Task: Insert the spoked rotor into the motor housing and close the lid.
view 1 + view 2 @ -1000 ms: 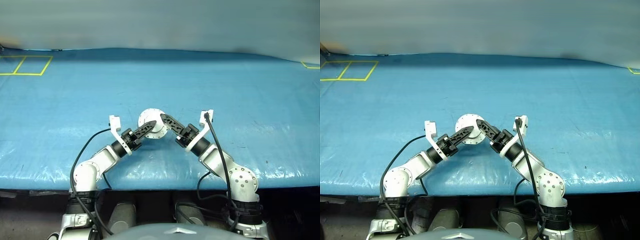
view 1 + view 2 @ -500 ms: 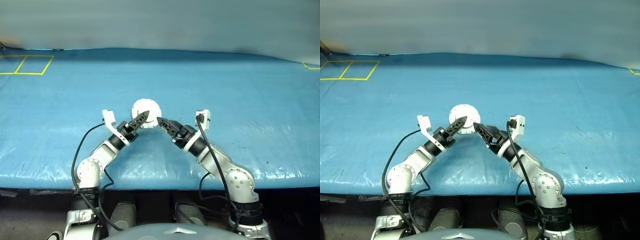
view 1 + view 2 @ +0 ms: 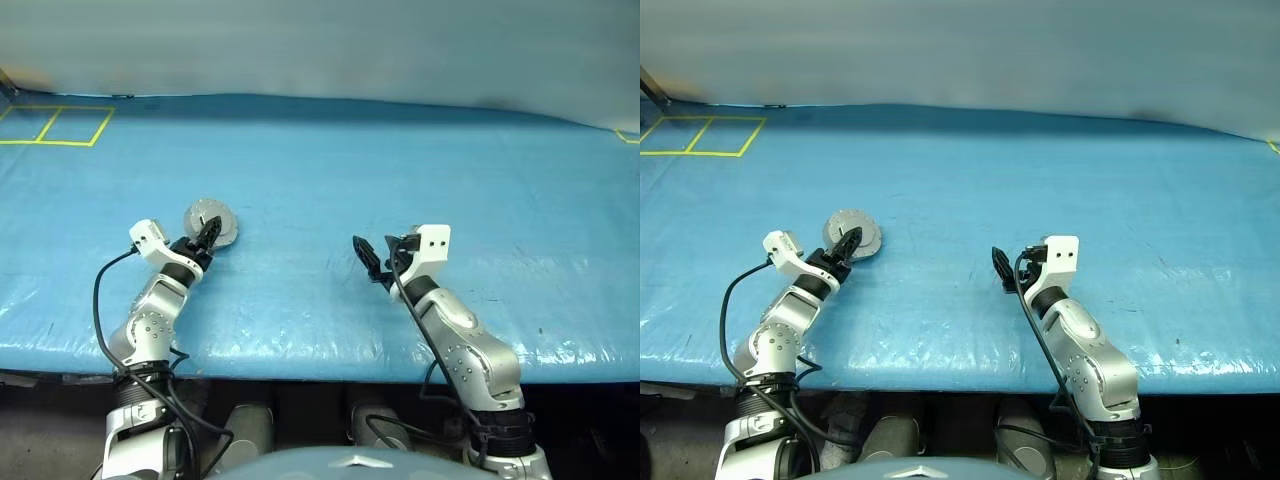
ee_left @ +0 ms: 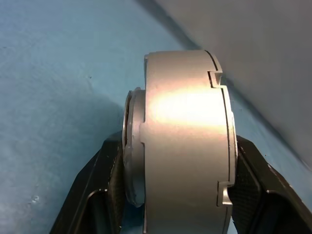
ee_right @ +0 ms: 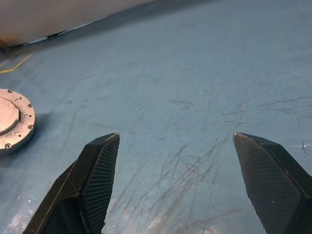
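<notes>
Left gripper (image 3: 208, 236) jaws clamp the motor housing (image 4: 185, 141); right gripper (image 5: 170, 185), level, jaws spread empty.

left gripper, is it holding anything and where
Yes: the left gripper clamps the closed motor housing across its flat faces. The right gripper is open, empty.

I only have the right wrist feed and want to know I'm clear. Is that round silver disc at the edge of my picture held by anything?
Observer: Yes. The left gripper is shut on that round silver metal motor housing, one black finger on each flat face.
Operator: Is it closed up?
Observer: The left wrist view shows its side as one closed drum, with only a thin seam.
Operator: And my gripper?
Observer: The right gripper is open and empty over the blue mat, well apart from the housing.
</notes>
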`<move>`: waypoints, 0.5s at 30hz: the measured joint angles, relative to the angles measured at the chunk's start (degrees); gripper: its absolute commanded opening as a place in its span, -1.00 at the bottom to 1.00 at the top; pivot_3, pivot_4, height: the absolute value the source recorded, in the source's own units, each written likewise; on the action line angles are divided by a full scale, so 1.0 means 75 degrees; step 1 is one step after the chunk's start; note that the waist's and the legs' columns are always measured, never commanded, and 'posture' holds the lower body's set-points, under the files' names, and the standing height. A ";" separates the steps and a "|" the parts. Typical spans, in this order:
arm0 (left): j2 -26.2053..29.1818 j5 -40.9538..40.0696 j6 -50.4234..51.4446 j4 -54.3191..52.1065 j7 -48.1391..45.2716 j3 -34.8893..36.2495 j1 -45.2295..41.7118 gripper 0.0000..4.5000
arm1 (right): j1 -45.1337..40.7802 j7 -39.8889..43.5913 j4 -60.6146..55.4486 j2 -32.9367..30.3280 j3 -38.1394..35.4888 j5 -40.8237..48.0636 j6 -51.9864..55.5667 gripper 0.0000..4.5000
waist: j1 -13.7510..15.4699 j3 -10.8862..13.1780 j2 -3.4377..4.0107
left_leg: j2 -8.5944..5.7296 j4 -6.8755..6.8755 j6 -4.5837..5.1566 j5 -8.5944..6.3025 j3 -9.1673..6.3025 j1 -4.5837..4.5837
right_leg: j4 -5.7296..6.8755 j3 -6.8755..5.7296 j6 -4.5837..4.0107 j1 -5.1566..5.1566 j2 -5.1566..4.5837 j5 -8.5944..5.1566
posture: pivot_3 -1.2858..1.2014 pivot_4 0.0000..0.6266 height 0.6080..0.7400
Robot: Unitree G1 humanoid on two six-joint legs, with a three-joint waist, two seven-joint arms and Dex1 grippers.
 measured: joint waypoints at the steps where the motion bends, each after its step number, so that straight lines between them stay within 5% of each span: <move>1: -0.0024 0.0007 -0.0012 0.0009 -0.0024 0.0001 0.0009 0.20 | 0.0003 0.0025 0.0000 0.0036 0.0045 -0.0031 0.0002 0.74 | -0.0009 0.0000 0.0000 | 0.0001 0.0002 -0.0002 0.0001 -0.0001 0.0000 | 0.0001 0.0000 -0.0002 0.0000 0.0001 0.0002 | 0.03 -0.52 1.00; 6: -0.0106 0.0185 -0.0061 0.0281 -0.0027 -0.0008 0.0044 0.92 | 0.0002 0.0194 0.0005 0.0122 0.0173 -0.0272 0.0039 0.74 | -0.0017 -0.0001 -0.0002 | 0.0002 0.0005 -0.0004 0.0004 -0.0001 0.0008 | 0.0008 0.0000 -0.0001 0.0006 0.0004 0.0006 | 0.03 -0.52 1.00; 15: 0.0288 0.0245 -0.0162 0.0373 0.0455 0.0744 0.0058 0.92 | 0.0027 0.0502 0.0022 0.0134 0.0294 -0.0444 0.0200 0.74 | -0.0096 -0.0007 -0.0003 | 0.0012 0.0002 -0.0008 0.0006 0.0003 0.0038 | 0.0023 0.0007 -0.0008 0.0022 0.0013 0.0009 | 0.03 -0.52 1.00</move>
